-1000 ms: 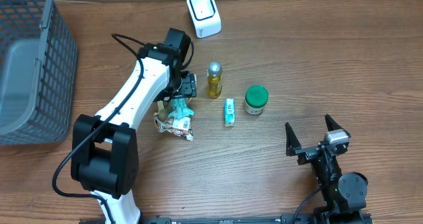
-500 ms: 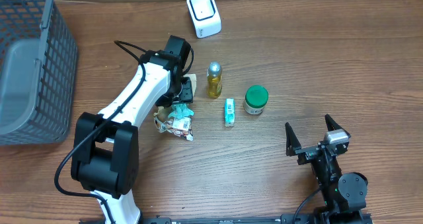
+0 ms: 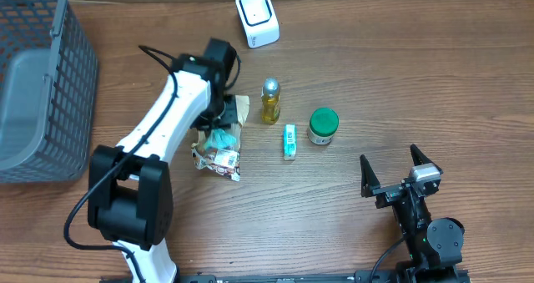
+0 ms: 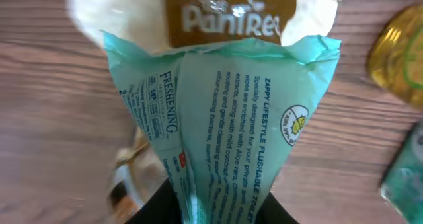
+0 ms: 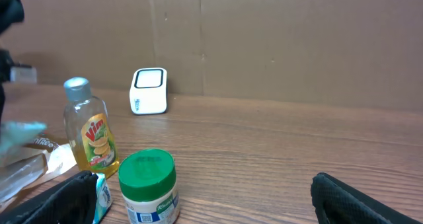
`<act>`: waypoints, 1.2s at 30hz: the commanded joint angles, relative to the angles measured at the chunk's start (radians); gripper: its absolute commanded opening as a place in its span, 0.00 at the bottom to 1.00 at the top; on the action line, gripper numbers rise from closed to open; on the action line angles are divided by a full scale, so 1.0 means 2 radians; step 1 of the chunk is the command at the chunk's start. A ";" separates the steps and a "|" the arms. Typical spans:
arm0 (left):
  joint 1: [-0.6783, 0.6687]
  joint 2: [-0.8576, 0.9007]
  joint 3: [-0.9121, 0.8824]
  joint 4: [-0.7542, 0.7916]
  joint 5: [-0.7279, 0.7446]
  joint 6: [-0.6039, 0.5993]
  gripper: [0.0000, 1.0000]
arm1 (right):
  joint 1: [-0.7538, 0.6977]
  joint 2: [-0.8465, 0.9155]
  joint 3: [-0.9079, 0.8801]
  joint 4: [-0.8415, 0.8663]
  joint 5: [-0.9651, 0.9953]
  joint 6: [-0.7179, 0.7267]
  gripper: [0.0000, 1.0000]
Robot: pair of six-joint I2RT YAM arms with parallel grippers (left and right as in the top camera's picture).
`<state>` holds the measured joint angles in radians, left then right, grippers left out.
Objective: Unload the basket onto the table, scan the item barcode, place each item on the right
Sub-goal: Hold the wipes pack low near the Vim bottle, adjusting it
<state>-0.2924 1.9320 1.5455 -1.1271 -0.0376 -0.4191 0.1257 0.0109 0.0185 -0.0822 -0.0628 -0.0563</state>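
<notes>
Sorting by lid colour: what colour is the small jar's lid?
Green; the lid shows best in the right wrist view.

Left arm [image 3: 158, 118] white, black joints, cable; right claw [image 3: 388, 154] black.

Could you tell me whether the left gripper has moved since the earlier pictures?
Yes. Seen from overhead, the left gripper has shifted toward the basket, away from the yellow bottle.
</notes>
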 commanded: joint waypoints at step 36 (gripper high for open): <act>0.025 -0.004 0.039 -0.058 0.042 0.035 0.47 | -0.002 -0.003 -0.005 0.002 0.004 -0.002 1.00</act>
<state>-0.2405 1.9320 1.6848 -1.2652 0.0277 -0.3557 0.1257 0.0109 0.0185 -0.0826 -0.0628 -0.0566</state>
